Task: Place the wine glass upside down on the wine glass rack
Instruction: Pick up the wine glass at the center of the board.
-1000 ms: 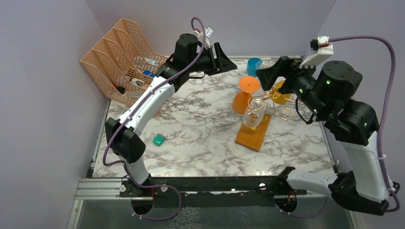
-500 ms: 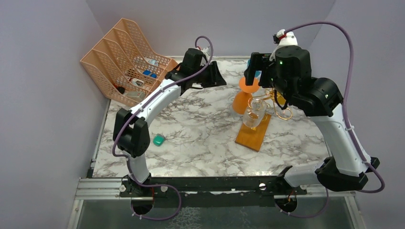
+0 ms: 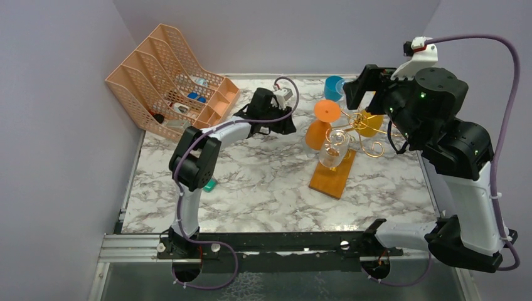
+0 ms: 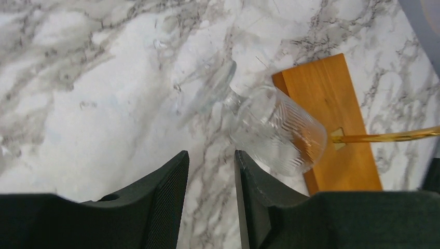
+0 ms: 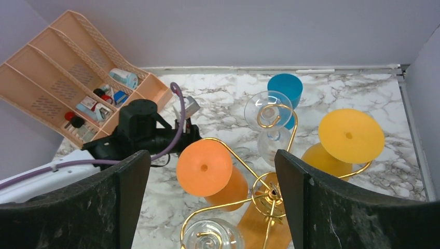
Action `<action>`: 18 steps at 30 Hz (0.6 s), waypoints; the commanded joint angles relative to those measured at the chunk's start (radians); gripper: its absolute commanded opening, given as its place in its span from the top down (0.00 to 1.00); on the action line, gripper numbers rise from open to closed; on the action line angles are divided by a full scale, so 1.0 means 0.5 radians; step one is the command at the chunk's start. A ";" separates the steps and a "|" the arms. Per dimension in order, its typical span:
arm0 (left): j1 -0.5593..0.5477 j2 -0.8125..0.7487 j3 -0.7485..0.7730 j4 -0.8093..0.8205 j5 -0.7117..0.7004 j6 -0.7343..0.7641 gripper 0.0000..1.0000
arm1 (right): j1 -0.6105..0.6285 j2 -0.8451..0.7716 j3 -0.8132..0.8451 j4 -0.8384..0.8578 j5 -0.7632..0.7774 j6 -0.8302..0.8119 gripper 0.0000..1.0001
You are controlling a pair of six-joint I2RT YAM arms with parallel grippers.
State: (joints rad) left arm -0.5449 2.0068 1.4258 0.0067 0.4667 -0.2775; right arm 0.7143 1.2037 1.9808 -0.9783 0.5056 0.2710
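Arms moved: right arm only a little, still high over the thin gold wire rack w/ orange-brown wood base [image 3: 329, 182]; left arm dropped low nr the table middle. Clear ribbed wine glass [image 3: 334, 152] hangs upside down on the rack, same spot as before, but job isn't done. Left pincer [image 4: 210, 161] half open, right pincer [image 5: 211, 155] wide open; both hold nothing. White marble table [image 3: 251, 200] is bare left & front of the rack except for a clear glass & a small green block. Orange plastic glass [image 3: 323, 122], yellow plastic glass [image 3: 370, 122] & blue cup [image 3: 334, 84] crowd behind it, back wall close.
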 commanded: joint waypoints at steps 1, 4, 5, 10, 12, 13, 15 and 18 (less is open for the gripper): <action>0.010 0.244 0.247 0.233 0.250 0.353 0.61 | 0.004 0.035 0.093 0.076 0.047 -0.067 0.10; 0.010 0.411 0.416 0.231 0.352 0.372 0.66 | 0.004 0.045 0.120 0.115 0.058 -0.086 0.11; 0.010 0.458 0.480 0.207 0.382 0.385 0.67 | 0.004 0.044 0.122 0.130 0.057 -0.095 0.11; 0.007 0.552 0.535 0.320 0.491 0.429 0.61 | 0.004 0.054 0.122 0.162 0.085 -0.118 0.11; 0.007 0.586 0.554 0.325 0.550 0.446 0.60 | 0.004 0.058 0.119 0.170 0.097 -0.129 0.11; 0.007 0.600 0.560 0.325 0.568 0.447 0.60 | 0.004 0.059 0.115 0.177 0.103 -0.136 0.11; 0.007 0.621 0.566 0.327 0.570 0.450 0.60 | 0.004 0.064 0.105 0.195 0.113 -0.153 0.11; -0.007 0.635 0.579 0.347 0.558 0.474 0.60 | 0.004 0.068 0.084 0.229 0.112 -0.172 0.12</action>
State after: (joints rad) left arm -0.5434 2.2993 1.6802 0.1356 0.6945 -0.0807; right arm 0.7143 1.2343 2.0171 -0.9161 0.5297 0.2134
